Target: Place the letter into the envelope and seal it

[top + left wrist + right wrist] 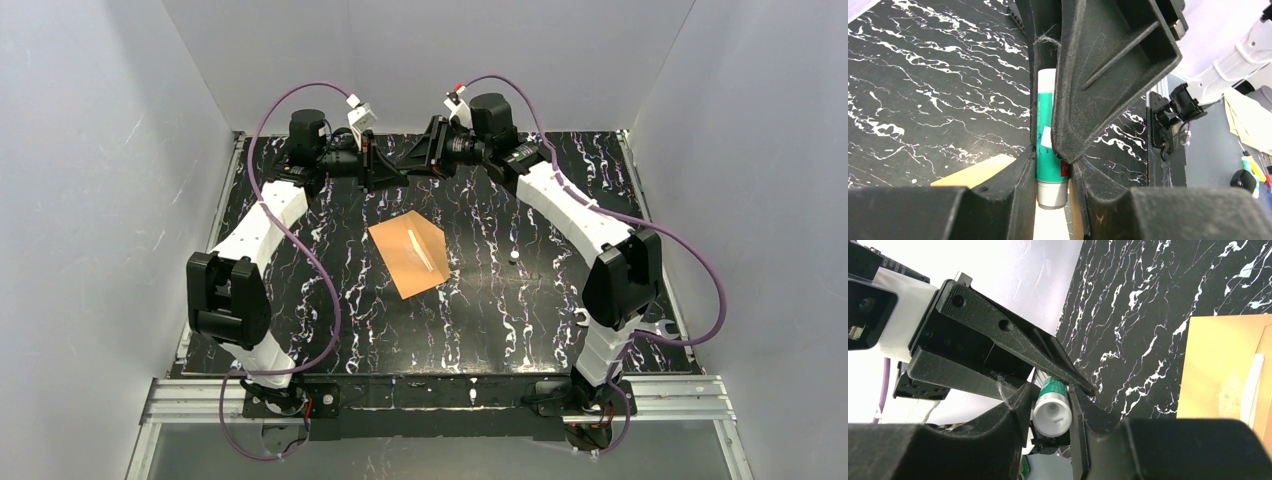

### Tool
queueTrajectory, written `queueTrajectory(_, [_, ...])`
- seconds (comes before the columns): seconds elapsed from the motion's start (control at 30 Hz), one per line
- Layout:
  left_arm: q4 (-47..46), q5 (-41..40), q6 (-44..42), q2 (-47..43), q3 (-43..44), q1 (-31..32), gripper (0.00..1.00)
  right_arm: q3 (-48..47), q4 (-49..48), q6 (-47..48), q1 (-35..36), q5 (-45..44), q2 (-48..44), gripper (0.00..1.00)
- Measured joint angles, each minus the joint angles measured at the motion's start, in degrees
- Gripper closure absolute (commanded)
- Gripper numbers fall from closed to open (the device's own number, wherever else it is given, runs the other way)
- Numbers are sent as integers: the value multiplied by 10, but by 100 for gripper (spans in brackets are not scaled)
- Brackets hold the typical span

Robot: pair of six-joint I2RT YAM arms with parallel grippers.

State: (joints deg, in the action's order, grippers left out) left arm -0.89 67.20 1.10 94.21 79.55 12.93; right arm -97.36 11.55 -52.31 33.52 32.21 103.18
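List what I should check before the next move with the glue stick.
1. Hold of the left gripper on the glue stick: ok, shut on it.
2. Hold of the right gripper on the same tube: not yet, still closing.
3. Stick's cap off: cannot tell.
4. The envelope flat on the table, apart from both grippers: ok.
5. The letter inside it: cannot tell; no separate sheet shows.
6. Its flap sealed: cannot tell.
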Motion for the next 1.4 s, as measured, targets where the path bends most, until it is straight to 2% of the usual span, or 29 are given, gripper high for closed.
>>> queueTrajectory(0.07, [1, -14, 6, 0, 1, 0, 100, -6, 2, 1, 0, -5, 4, 59])
queueTrajectory(0.23, [-2, -35, 29, 0, 1, 4, 98, -8, 9, 8, 0, -17, 7, 96])
queueTrajectory(0.3, [-2, -38, 36, 0, 1, 4, 89, -9, 12, 12, -1, -19, 8, 99])
queueTrajectory(0.33, [-3, -40, 39, 0, 1, 5, 83, -9, 11, 13, 0, -21, 8, 99])
queueTrajectory(0.47, [-9, -59, 44, -2, -4, 8, 47, -10, 14, 23, 1, -38, 8, 99])
queueTrajectory(0.53, [-14, -74, 46, -9, -17, 8, 35, -9, 18, 37, 5, -60, 7, 99])
queueTrajectory(0.57, [-17, -82, 46, -17, -29, 8, 9, -5, 17, 45, 7, -69, 5, 99])
queueTrajectory(0.6, [-19, -88, 46, -27, -42, 7, 2, 3, 16, 59, 8, -84, 0, 99])
queueTrajectory(0.73, [24, -145, 36, -87, -76, 4, 2, 23, 20, 110, 10, -131, -20, 99])
queueTrajectory(0.9, [70, -268, 55, -230, -115, -6, 2, 73, -6, 186, 10, -190, -55, 99])
queueTrajectory(1.03, [106, -322, 118, -246, -86, -28, 2, 122, -39, 255, 18, -245, -66, 99])
queueTrajectory(1.07, [106, -330, 139, -238, -85, -30, 10, 132, -44, 273, 24, -262, -66, 99])
queueTrajectory(1.1, [105, -339, 167, -227, -88, -33, 26, 139, -45, 287, 31, -274, -66, 99])
queueTrajectory(1.17, [98, -347, 229, -194, -111, -37, 51, 148, -43, 317, 54, -307, -63, 99])
queueTrajectory(1.23, [103, -349, 281, -151, -136, -37, 56, 148, -43, 341, 80, -336, -60, 99])
queueTrajectory(1.4, [146, -353, 344, -26, -142, -35, 51, 169, -43, 377, 139, -390, -60, 99])
